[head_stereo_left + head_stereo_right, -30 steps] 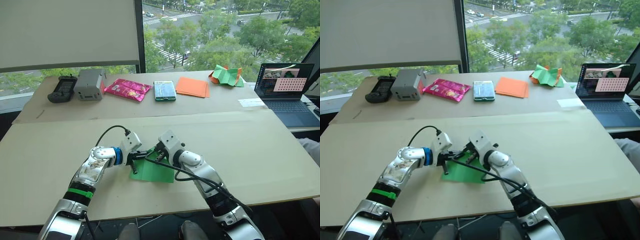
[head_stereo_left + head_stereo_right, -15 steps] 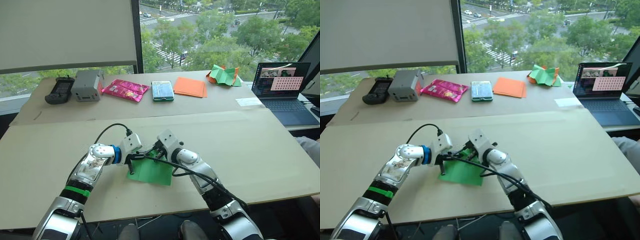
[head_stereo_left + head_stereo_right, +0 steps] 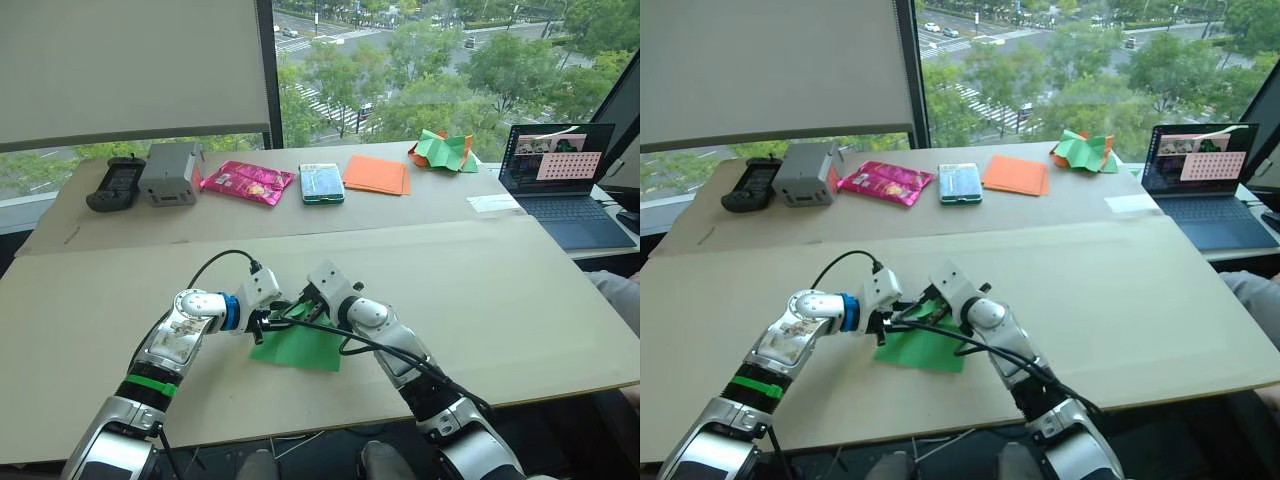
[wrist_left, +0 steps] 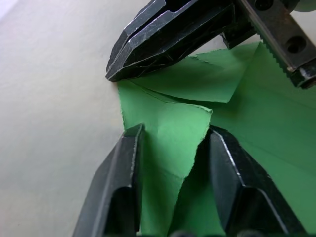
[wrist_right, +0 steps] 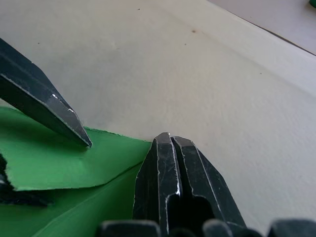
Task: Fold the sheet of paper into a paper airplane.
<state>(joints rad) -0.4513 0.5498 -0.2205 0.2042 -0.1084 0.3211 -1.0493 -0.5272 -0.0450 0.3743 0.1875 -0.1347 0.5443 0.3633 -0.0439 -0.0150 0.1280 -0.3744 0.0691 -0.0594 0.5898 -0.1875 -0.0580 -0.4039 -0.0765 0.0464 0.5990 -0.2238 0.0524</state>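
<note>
The sheet of paper (image 3: pixel 300 345) is seen lying on the near part of the tan table (image 3: pixel 520 310), directly in front of the robot, with a corner flap already turned over onto its upper face. The left gripper (image 4: pixel 173 136) is held spread, its two fingers straddling a raised flap of the green sheet without closing on it, while the right gripper (image 5: pixel 170 140) is pressed together, its closed tips set down at the sheet's far edge beside the left one. Trouble is judged most likely from the crowding of the two tools at one corner: if the flap is dragged sideways instead of being pressed flat, the thin, ragged edge could be torn or the crease laid crooked, and the whole sheet could be slid across the smooth board, since nothing else pins it. Farther off, the orange sheets (image 3: pixel 377 174) and the crumpled paper heap (image 3: pixel 440 151) are left close together near the window.
</note>
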